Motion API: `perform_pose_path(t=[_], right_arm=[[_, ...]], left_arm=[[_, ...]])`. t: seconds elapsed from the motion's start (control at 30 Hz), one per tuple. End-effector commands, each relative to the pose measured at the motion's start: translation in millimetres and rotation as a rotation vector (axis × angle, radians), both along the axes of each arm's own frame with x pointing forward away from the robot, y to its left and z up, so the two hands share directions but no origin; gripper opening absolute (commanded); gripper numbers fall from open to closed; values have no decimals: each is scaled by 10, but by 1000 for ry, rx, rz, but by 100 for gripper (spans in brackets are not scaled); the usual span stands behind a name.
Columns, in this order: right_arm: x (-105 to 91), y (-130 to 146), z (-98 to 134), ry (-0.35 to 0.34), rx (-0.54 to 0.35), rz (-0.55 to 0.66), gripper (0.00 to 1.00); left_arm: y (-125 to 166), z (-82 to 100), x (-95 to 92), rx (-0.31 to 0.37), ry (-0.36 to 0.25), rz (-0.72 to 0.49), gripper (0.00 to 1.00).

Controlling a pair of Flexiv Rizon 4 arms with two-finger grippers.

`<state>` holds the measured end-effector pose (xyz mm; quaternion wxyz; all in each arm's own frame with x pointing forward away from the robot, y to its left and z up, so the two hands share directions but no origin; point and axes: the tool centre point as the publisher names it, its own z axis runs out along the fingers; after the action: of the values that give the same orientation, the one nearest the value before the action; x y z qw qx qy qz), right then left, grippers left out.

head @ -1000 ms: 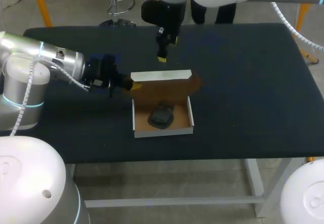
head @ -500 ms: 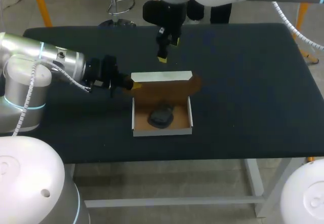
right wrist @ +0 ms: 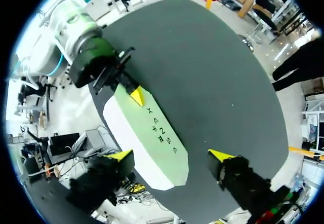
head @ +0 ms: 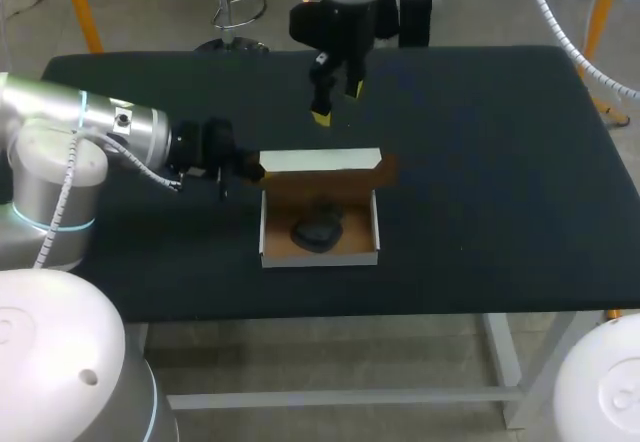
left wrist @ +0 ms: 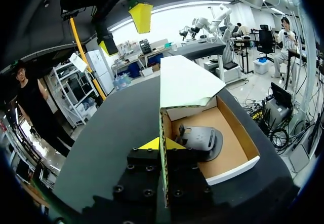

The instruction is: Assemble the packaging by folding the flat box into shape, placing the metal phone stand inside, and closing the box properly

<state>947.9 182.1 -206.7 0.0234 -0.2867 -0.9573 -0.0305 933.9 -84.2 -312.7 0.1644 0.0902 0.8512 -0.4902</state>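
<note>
The cardboard box (head: 320,247) sits mid-table, and the dark metal phone stand (head: 318,230) lies inside it. Its white lid (head: 320,159) stands raised along the far side. My left gripper (head: 250,170) is shut on the lid's left edge. In the left wrist view that cardboard edge runs between the yellow tips of the left gripper (left wrist: 163,144), with the lid (left wrist: 185,84) ahead and the stand (left wrist: 200,139) in the tray (left wrist: 238,145). My right gripper (head: 338,102) hangs open above and behind the lid. In its own view the right gripper (right wrist: 171,155) straddles the lid (right wrist: 152,127) without touching it.
Black table cloth (head: 500,162) surrounds the box on all sides. My left arm (head: 90,132) lies low across the table's left part. The table's front edge (head: 400,307) runs close below the box.
The lid has tipped slightly further over the tray with my left gripper still on it. The right gripper has drifted a little to the right above the lid.
</note>
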Motion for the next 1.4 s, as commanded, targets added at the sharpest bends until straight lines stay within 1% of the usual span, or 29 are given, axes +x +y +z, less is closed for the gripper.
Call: perform_pose_path(t=[0.03,0.27,0.5,0.53,0.73,0.77,0.9,0.97,1.03,1.4], right_arm=[[20,-36,-2,29,14,-19,100],[-35,-97,-61,84,39,-86,100],[-97,-179,-99,136,64,-211,100],[-109,-193,-105,131,51,-237,100],[-193,-276,-152,180,24,-363,100],[-207,-287,-158,174,17,-384,100],[-278,-343,-173,192,36,-450,100],[-338,-366,-177,203,68,-474,100],[-401,-386,-179,200,90,-489,100],[-401,-386,-179,200,90,-489,100]], left_arm=[[4,-40,-65,-7,-34,11,0],[27,-60,-103,-9,-72,4,0],[51,-89,-148,-13,-126,-8,0],[53,-96,-155,-9,-135,-5,0],[60,-127,-194,-5,-164,-11,0],[62,-129,-198,-7,-170,-11,0],[68,-143,-213,-3,-184,-8,0],[72,-153,-222,-3,-188,-8,0],[76,-159,-230,-6,-192,-9,0],[70,-174,-253,-14,-213,-36,0]])
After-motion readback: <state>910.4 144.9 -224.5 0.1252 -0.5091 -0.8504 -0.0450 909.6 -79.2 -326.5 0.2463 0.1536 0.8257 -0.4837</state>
